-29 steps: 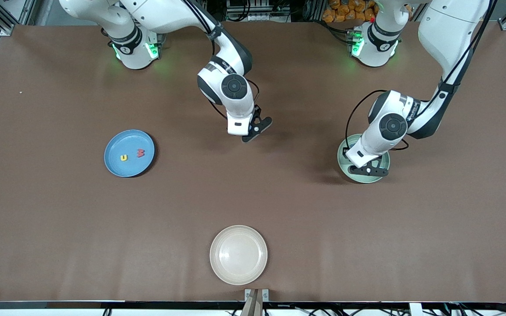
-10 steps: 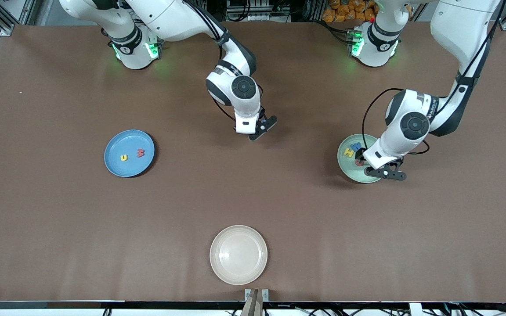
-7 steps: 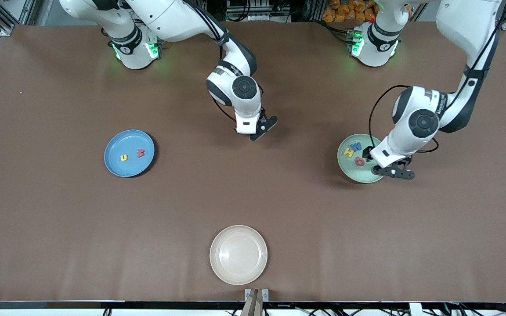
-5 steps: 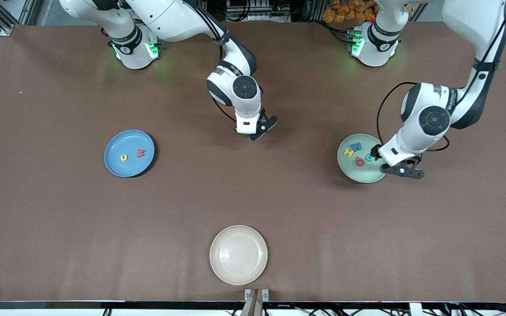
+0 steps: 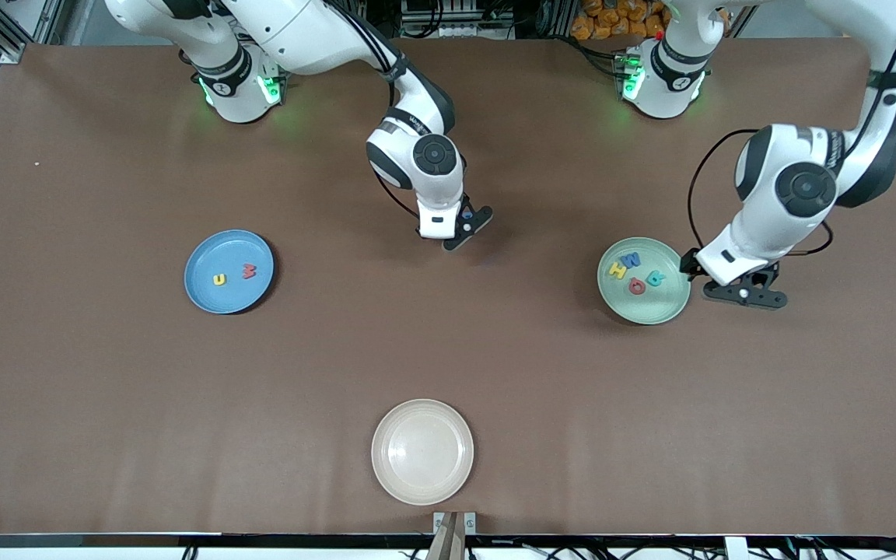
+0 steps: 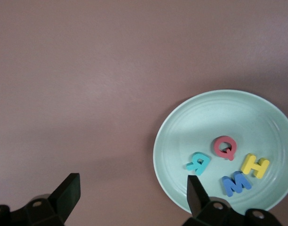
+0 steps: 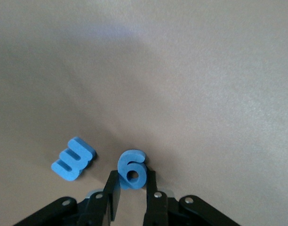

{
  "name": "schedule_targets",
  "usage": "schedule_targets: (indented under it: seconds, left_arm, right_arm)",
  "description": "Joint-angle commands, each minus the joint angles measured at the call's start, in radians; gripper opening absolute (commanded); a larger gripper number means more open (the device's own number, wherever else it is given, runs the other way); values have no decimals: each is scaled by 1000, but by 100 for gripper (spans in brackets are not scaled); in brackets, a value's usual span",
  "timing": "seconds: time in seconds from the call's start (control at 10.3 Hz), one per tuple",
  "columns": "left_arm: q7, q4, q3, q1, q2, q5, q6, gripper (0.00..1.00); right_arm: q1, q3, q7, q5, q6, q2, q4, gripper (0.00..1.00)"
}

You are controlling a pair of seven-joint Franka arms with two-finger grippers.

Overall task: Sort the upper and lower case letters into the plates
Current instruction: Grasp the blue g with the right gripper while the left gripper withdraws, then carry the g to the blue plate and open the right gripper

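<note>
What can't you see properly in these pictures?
- Front view: the right gripper covers the blue letter it is shut on, and the other blue letter beside it on the table.
- Right wrist view: the held letter's bottom part sits between the fingers, so it may be a g, a 6 or a 9.
- Left wrist view: the mint plate has one side cut off by the edge, and one open left gripper finger overlaps its rim.
</note>
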Motion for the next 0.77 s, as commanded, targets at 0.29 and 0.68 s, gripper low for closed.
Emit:
schedule_targets:
  seconds: [0.29, 0.68]
  left_arm:
    - [10, 138, 98, -71, -95, -197, -238, 100]
    - [3, 366, 116, -71, -107, -227, -464, 100]
  right_arm:
    - [-119, 3, 13, 14, -260, -176, 34, 0]
    - [-261, -64, -25, 43, -456, -296, 34, 0]
